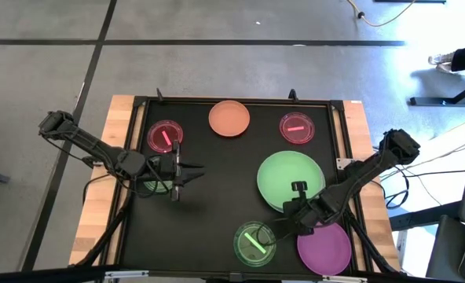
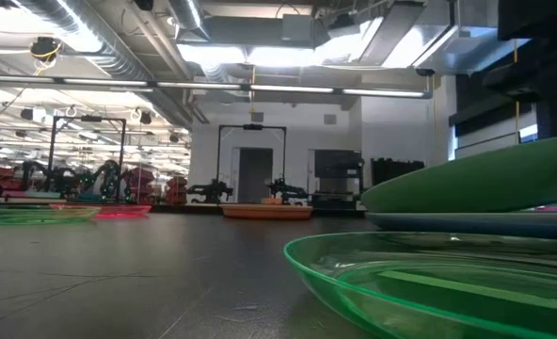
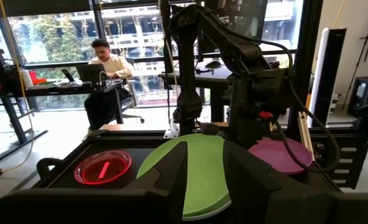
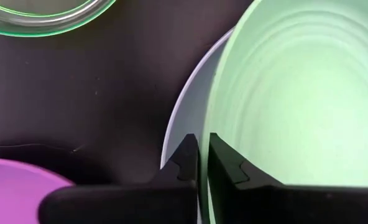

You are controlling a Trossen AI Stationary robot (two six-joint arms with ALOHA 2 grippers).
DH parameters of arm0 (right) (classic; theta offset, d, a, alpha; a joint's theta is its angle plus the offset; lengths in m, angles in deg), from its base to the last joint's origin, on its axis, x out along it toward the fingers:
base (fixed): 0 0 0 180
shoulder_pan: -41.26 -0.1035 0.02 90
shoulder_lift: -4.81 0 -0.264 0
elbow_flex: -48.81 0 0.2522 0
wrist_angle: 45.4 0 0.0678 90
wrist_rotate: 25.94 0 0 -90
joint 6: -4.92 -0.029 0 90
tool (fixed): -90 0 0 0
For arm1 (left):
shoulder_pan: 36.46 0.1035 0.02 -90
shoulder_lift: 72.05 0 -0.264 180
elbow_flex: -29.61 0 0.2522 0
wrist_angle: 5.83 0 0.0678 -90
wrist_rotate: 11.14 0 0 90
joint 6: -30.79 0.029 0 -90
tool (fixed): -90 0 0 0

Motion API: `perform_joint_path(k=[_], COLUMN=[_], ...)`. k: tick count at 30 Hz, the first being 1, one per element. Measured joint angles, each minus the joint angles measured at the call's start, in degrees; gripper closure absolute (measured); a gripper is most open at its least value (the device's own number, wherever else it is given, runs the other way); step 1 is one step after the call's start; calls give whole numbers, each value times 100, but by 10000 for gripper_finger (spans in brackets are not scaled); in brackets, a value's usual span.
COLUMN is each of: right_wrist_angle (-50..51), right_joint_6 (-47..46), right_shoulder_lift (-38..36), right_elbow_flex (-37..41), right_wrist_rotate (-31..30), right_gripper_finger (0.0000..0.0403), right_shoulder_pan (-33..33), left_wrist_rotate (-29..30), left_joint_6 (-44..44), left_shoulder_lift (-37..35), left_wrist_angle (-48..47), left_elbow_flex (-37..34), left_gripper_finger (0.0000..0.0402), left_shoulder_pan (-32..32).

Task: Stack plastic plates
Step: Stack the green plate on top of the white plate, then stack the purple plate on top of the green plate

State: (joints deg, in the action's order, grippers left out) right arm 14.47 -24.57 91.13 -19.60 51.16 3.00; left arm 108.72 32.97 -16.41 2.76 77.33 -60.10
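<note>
The right gripper (image 1: 297, 194) is set low at the near edge of the large green plate (image 1: 291, 180), right of the table's middle; in the right wrist view its fingers (image 4: 185, 163) are closed to a thin slit around that plate's rim (image 4: 204, 149), so the jaws are seen clenched on the large green plate. A paler, bluish-white plate (image 4: 187, 112) is seen just under the green one, its edge showing beside it; in the low view the large green plate (image 2: 476, 179) is tilted above a flat blue plate (image 2: 476, 222).

The purple plate (image 1: 324, 247) lies at the near right corner of the black mat (image 1: 217, 228), just beside the right arm; a small green striped dish (image 1: 254, 243) lies to its left, near the front edge. The orange plate (image 1: 229, 118) is placed at the far middle, with a small pink striped dish (image 1: 297, 128) to its right and another pink dish (image 1: 164, 137) at the far left. A further small green dish (image 1: 152, 185) is partly hidden beneath the left arm.

The left gripper (image 1: 179, 170) is held over the left half of the mat, above the small green dish there; its jaws are parted and nothing is held between them.

A seated person (image 3: 106, 74) is seen at a desk in the room beyond the table.
</note>
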Motion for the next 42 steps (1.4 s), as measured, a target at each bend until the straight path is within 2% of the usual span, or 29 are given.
perform_joint_path(k=[4, 10, 13, 18, 25, 30, 35, 42], right_wrist_angle=[0, 57, 269, 855, 1201, 506, -414, -571], right_joint_6=[-24, 11, 129, 145, 124, 175, 648, 890], right_shoulder_lift=[0, 0, 0, 0, 2, 2, 4, 6], right_elbow_flex=[0, -40, -245, -789, -1043, -893, -563, -107], right_wrist_rotate=[40, 492, 943, 1374, 2311, 2234, 2154, 2249], right_gripper_finger=[379, 293, 255, 222, 221, 235, 253, 272], right_shoulder_pan=[2, 25, 136, 412, 447, 249, 65, -55], left_wrist_rotate=[0, 0, 0, 2, 2, 4, 9, 9], left_joint_6=[-2, -1, 0, -2, 0, 0, 0, 247], left_shoulder_lift=[0, 0, 0, 0, 0, 0, 0, 0], left_wrist_angle=[0, 0, 0, -2, -2, -4, -7, -51], left_elbow_flex=[0, 0, 0, 0, 0, 0, 0, 0], left_gripper_finger=[305, 305, 305, 305, 305, 305, 305, 305], left_shoulder_pan=[0, 0, 0, 0, 0, -2, -2, -2])
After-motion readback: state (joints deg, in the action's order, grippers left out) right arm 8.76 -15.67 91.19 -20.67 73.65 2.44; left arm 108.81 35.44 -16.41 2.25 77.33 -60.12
